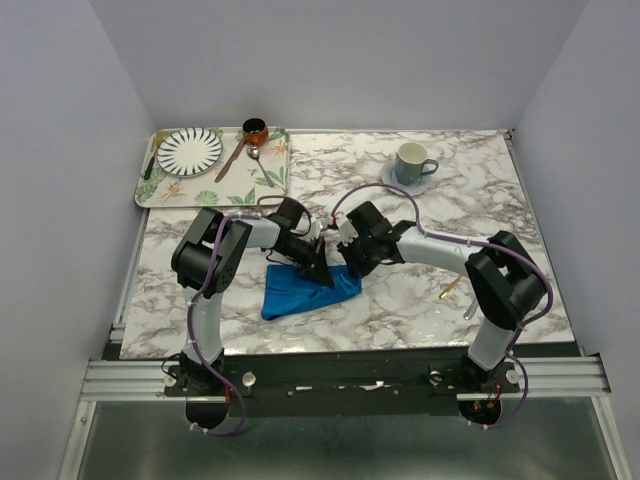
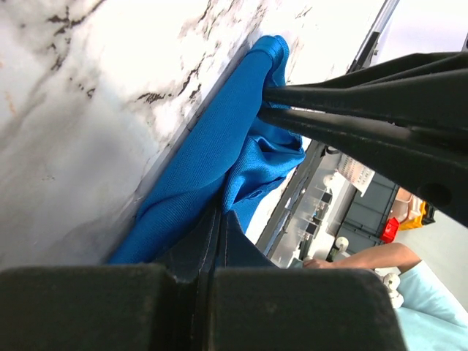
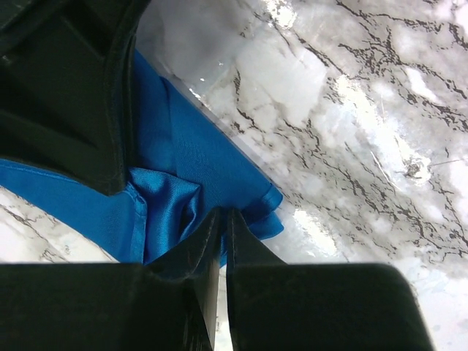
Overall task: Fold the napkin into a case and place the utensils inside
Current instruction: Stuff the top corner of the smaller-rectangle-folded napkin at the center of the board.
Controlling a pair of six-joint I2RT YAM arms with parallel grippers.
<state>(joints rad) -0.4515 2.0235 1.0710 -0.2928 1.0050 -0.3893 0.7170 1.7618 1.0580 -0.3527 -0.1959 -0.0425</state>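
The blue napkin (image 1: pixel 298 292) lies bunched and partly folded on the marble table, in front of both arms. My left gripper (image 1: pixel 318 264) is shut on a fold of the napkin (image 2: pixel 212 157) toward the middle of its right part. My right gripper (image 1: pixel 345 270) is shut on the napkin (image 3: pixel 175 168) right beside it. In the left wrist view the right gripper's fingers (image 2: pixel 351 110) pinch the cloth close by. The right wrist view shows the left gripper's body (image 3: pixel 66 95) over the cloth. The gold spoon (image 1: pixel 447 291) lies to the right, beside my right arm. I cannot make out the silver utensil.
A floral tray (image 1: pixel 275 183) at the back left holds a striped plate (image 1: pixel 189 150), a brown-handled spoon (image 1: pixel 236 158) and a small copper pot (image 1: pixel 255 130). A grey mug (image 1: pixel 411 162) stands on a saucer at the back right.
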